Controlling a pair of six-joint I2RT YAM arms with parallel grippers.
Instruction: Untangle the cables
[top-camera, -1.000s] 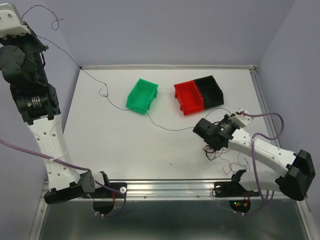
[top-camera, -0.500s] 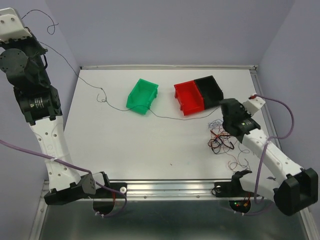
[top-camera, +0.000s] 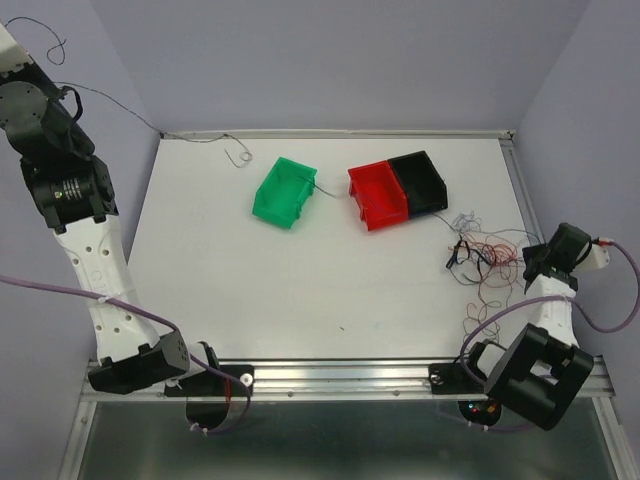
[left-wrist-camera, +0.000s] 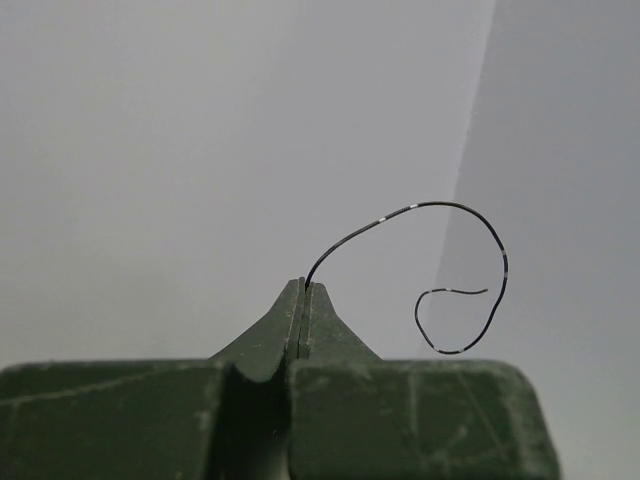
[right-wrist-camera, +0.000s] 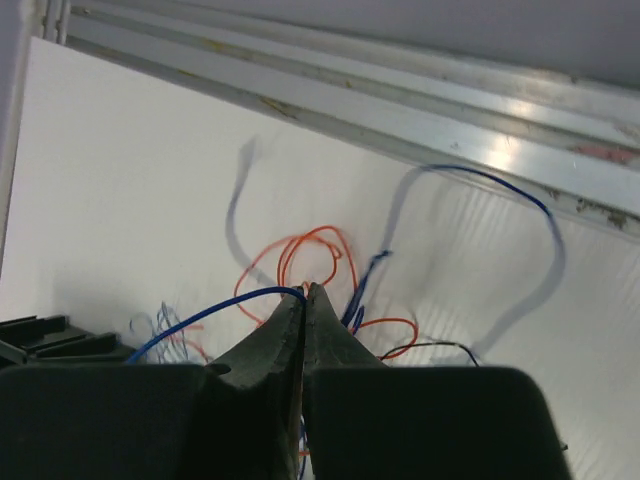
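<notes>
A tangle of thin red, orange, black and blue wires (top-camera: 478, 255) lies at the right of the table. My right gripper (top-camera: 545, 262) is at the tangle's right edge, by the table side. In the right wrist view it (right-wrist-camera: 305, 292) is shut on a blue wire (right-wrist-camera: 200, 315), with orange loops (right-wrist-camera: 310, 245) on the table behind it. My left gripper (left-wrist-camera: 303, 290) is raised high at the far left, shut on a long black wire (left-wrist-camera: 470, 215) whose free end curls past the fingertips. That black wire (top-camera: 110, 100) runs down to the table's back edge.
A green bin (top-camera: 284, 192) stands at the back middle. A red bin (top-camera: 375, 195) and a black bin (top-camera: 420, 180) stand joined to its right. A metal rail (right-wrist-camera: 400, 90) edges the table beside the right gripper.
My right arm has swung to the right table edge, dragging the tangle right. My left arm has pulled the black wire left and back, away from the tangle.
</notes>
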